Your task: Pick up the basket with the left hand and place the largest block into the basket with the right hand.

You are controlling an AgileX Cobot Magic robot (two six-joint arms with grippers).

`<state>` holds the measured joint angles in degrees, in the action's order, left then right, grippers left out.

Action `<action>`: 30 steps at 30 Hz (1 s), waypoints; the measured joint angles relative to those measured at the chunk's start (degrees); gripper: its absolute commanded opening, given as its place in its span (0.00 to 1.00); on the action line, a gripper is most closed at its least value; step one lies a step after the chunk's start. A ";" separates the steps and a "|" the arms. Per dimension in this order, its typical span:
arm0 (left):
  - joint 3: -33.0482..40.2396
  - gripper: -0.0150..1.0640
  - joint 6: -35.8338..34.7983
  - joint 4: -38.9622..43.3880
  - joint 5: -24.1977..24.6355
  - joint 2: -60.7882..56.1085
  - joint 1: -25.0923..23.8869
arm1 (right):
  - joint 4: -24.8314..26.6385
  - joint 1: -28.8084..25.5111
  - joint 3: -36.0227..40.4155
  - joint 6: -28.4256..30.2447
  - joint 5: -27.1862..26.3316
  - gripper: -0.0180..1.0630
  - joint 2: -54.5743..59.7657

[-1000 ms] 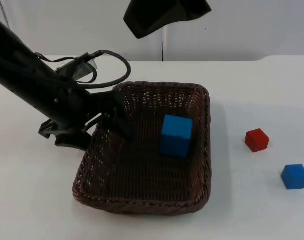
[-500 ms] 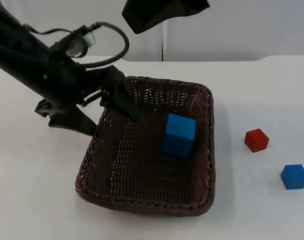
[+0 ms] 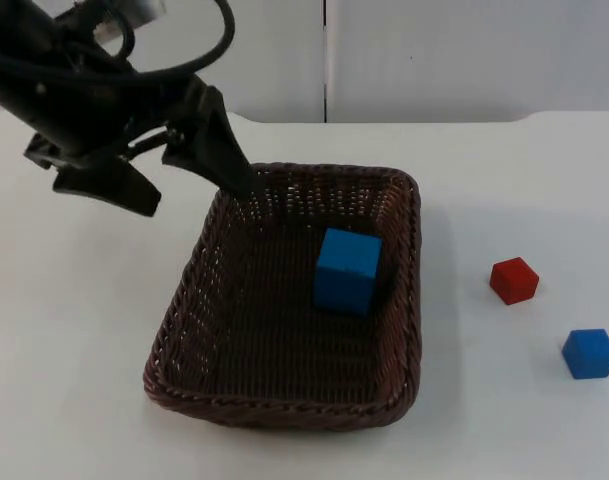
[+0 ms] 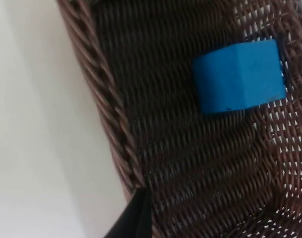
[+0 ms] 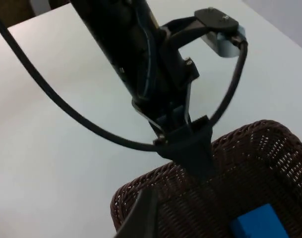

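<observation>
The brown wicker basket (image 3: 284, 412) rests flat on the white table, with the large blue block (image 3: 349, 270) lying inside toward its far right. My left gripper (image 3: 189, 195) hovers open over the basket's far left corner. One finger (image 3: 224, 160) reaches the rim there and the other (image 3: 109, 185) stands outside over bare table, with nothing held between them. In the left wrist view the basket's rim (image 4: 111, 124) runs past a fingertip (image 4: 136, 218), with the blue block (image 4: 237, 77) beyond. My right gripper (image 5: 141, 218) is raised high, looking down on the left arm, the basket (image 5: 141, 191) and the block (image 5: 260, 225).
A small red block (image 3: 513, 279) and a small blue block (image 3: 589, 353) lie on the table to the right of the basket. The grey partition wall (image 3: 464, 60) closes the far side. Bare table stretches left of the basket.
The left gripper rose and moved toward the far left, off the basket's left rim. The basket tipped up briefly, then settled back flat. The right arm withdrew from the top view.
</observation>
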<state>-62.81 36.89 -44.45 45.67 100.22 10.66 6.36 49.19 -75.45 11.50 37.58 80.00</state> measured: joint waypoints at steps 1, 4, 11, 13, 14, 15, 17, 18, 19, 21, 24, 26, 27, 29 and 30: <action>0.00 0.88 -0.11 0.38 0.14 -0.85 0.00 | -0.09 0.00 0.04 -0.11 0.00 0.78 -0.42; 0.13 0.88 -0.36 0.78 0.63 -3.17 0.00 | -0.14 0.00 0.04 -0.11 0.10 0.78 -1.31; 4.67 0.88 -1.00 2.30 -0.29 -12.70 0.00 | -0.14 0.00 3.38 -0.37 -0.55 0.78 -4.51; 6.92 0.88 -1.40 2.80 -0.97 -16.44 0.00 | -0.14 0.00 5.56 -0.84 -1.70 0.78 -5.85; 7.88 0.88 -1.40 3.08 -1.44 -18.63 0.00 | -0.14 0.00 6.92 -1.16 -2.30 0.78 -6.72; 7.88 0.88 -1.40 3.08 -1.44 -18.63 0.00 | -0.14 0.00 6.92 -1.16 -2.30 0.78 -6.72; 10.03 0.88 -1.40 3.31 -2.22 -22.67 0.00 | -0.14 0.00 9.53 -1.39 -3.53 0.78 -8.50; 10.95 0.88 -1.50 3.31 -2.70 -24.85 0.00 | -0.14 0.00 11.06 -1.39 -4.37 0.78 -9.64; 12.06 0.88 -1.47 3.34 -3.08 -27.09 0.00 | -0.14 0.00 12.59 -1.39 -5.05 0.78 -10.88; 14.01 0.88 -1.52 3.58 -3.58 -31.18 0.00 | -0.14 0.00 15.44 -1.47 -6.14 0.78 -13.38; 15.45 0.88 -1.52 3.72 -3.85 -35.58 0.00 | -0.14 0.00 18.47 -1.52 -7.08 0.78 -16.35; 16.76 0.88 -1.62 4.10 -4.20 -39.58 0.00 | -0.14 0.00 21.07 -1.52 -7.63 0.78 -19.16; 16.76 0.88 -1.62 4.10 -4.20 -39.58 0.00 | -0.14 0.00 21.07 -1.52 -7.63 0.78 -19.16; 17.76 0.88 -1.88 4.60 -4.22 -44.05 0.00 | -0.14 0.00 23.60 -1.52 -7.89 0.78 -22.45; 18.28 0.88 -2.18 5.26 -4.22 -45.90 0.00 | -0.14 0.00 24.97 -1.52 -8.02 0.78 -23.84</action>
<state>-44.53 34.71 -39.19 41.45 54.32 10.66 6.22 49.19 -50.48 9.97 29.56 56.16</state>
